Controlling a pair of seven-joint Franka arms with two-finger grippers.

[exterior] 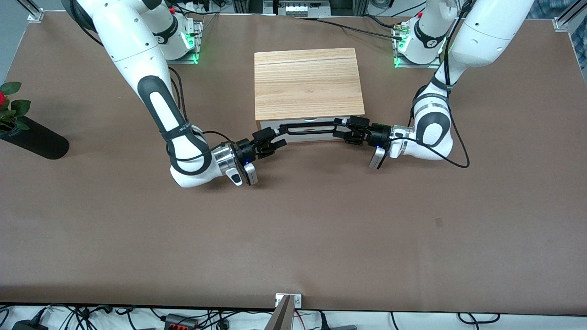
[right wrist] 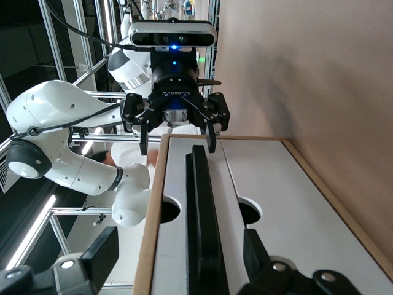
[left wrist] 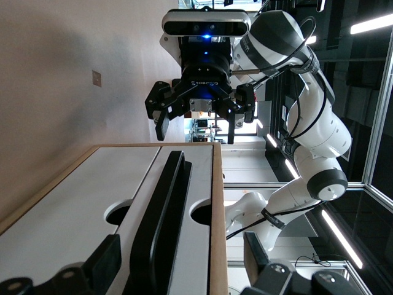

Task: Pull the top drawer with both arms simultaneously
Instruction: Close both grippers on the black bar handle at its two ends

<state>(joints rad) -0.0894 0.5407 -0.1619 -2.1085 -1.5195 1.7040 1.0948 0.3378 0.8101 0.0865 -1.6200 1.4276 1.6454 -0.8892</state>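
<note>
white flat front panel on the top drawer (exterior: 308, 130), one long black bar handle (exterior: 306, 129) across it, dark semicircular cutouts either side of the bar. drawer sits in one light-wood grained cabinet (exterior: 308, 82), mid table toward the robots' edge, drawer face toward the front camera. two white arms. left gripper (exterior: 340, 128) at the handle end toward the left arm's end of the table, fingers (left wrist: 104, 263) spread, straddling the bar, not clamped. right gripper (exterior: 271, 138) at the handle's end toward the right arm, fingers (right wrist: 105, 252) also spread around it. brown matte table (exterior: 293, 238). one black cylinder vase (exterior: 34, 137) standing near the right arm's edge.
</note>
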